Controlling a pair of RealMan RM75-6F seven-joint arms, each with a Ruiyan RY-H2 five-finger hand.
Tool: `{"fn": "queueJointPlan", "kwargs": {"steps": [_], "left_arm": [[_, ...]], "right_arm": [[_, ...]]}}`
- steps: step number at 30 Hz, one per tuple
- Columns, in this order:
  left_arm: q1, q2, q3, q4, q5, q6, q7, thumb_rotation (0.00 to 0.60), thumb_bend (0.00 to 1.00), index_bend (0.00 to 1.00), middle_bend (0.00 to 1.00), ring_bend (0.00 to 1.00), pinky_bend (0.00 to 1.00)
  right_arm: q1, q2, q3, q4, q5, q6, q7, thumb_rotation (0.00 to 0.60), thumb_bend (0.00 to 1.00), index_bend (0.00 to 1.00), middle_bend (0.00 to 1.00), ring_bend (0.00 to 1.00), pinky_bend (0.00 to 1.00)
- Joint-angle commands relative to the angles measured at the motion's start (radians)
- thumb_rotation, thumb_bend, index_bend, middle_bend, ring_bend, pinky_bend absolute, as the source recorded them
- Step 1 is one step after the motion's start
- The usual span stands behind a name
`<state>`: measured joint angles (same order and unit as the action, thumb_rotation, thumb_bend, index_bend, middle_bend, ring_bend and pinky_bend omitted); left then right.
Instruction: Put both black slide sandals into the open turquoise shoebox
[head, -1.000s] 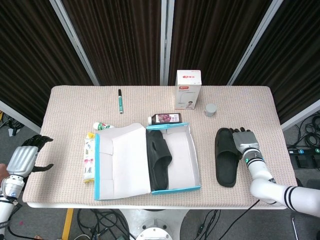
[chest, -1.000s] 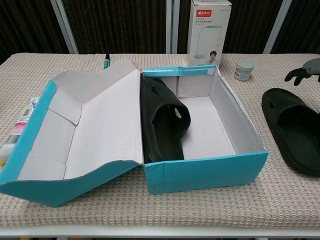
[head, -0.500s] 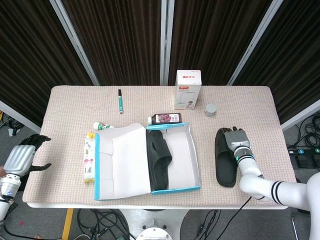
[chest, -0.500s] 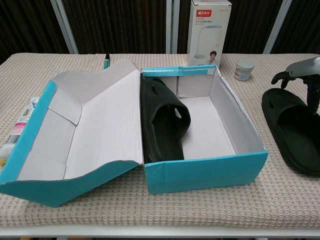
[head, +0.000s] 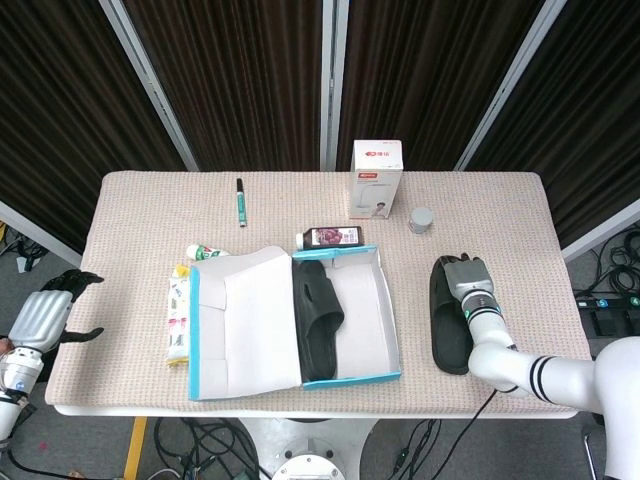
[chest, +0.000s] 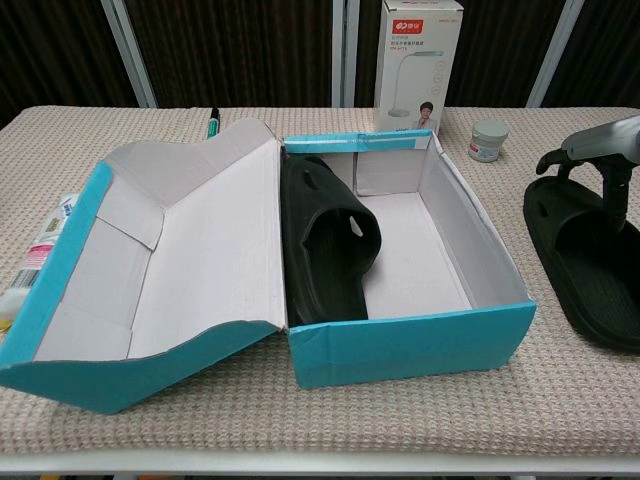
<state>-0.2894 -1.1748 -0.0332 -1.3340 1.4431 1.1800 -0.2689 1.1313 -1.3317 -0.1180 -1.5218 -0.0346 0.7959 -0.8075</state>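
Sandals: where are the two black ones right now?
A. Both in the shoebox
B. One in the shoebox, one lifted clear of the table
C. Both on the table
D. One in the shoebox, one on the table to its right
D: one sandal lies inside the shoebox; the other sandal rests on the table under the right robot hand.

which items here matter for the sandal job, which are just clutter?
Job:
turquoise shoebox, lid open
sandal in the box
sandal on the table, right of the box
right hand, over that sandal

Clutter:
lamp carton
small jar
bottle behind the box
marker pen
tube and packet left of the lid
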Motion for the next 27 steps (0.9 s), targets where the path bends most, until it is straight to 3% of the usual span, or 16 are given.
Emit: {"fn": "queueJointPlan", "kwargs": {"steps": [1,10,27], "left_arm": [[0.0,-0.001,0.001,0.002,0.0,-0.001,-0.002,0.6,0.14,0.22,0.19,0.12,0.2],[-0.002,0.0,0.005,0.003,0.004,-0.003,-0.004,0.6,0.14,0.22,0.19,0.12,0.2],[-0.006,0.0,0.009,0.0,0.004,-0.011,0.0,0.6,0.14,0.22,0.19,0.12,0.2]], "right_arm": [[0.005,-0.007,-0.005,0.007,0.014,-0.002,-0.009,0.6,0.0,0.02,0.14,0.0,0.14],[0.005,-0.023,-0.005,0.012,0.011,0.024,-0.019,0.6,0.0,0.07,0.21,0.0,0.14],[-0.013,-0.046,0.006,0.029,-0.016,0.076,-0.046,0.6,0.02,0.34,0.4,0.08,0.17]]}}
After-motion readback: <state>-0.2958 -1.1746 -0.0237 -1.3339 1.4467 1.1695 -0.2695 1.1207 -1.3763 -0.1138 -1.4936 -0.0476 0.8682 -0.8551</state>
